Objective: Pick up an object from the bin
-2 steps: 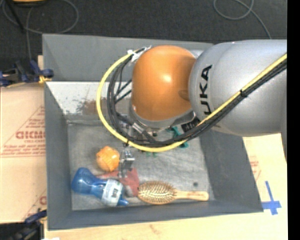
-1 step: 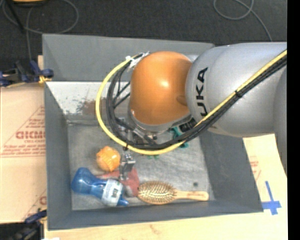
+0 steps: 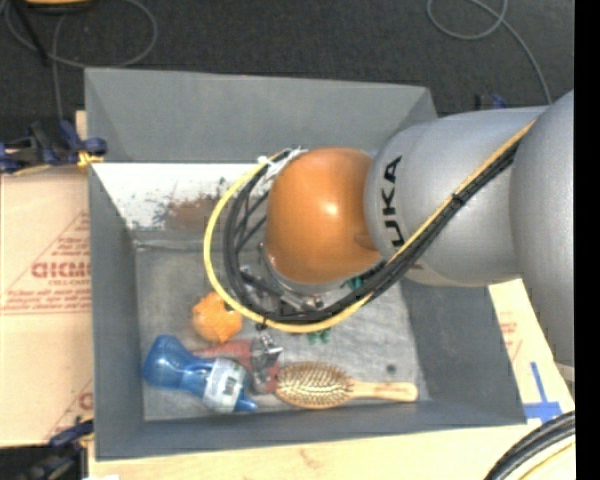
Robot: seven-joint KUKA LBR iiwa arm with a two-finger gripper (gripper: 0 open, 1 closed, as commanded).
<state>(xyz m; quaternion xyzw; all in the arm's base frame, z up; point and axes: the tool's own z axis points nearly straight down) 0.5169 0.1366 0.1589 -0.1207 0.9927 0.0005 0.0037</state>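
Arm (image 3: 450, 208), silver, with orange domed wrist cover (image 3: 315, 218) and looped cables, reaches down into grey metal bin (image 3: 110, 298). Wooden oval hairbrush (image 3: 330, 385) lies along the front wall, with a blue plastic bottle-shaped item (image 3: 185, 370) just left of it. Orange rounded lump (image 3: 215, 316) sits behind the blue item. End effector (image 3: 266, 356) is low between these three, beside a small reddish piece (image 3: 225, 351). Cannot tell how far open it is or whether it holds anything.

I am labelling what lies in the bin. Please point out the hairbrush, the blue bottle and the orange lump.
hairbrush (image 3: 315, 385), camera view, the middle of its bristled head.
blue bottle (image 3: 177, 366), camera view, its blue body.
orange lump (image 3: 215, 318), camera view, its middle.
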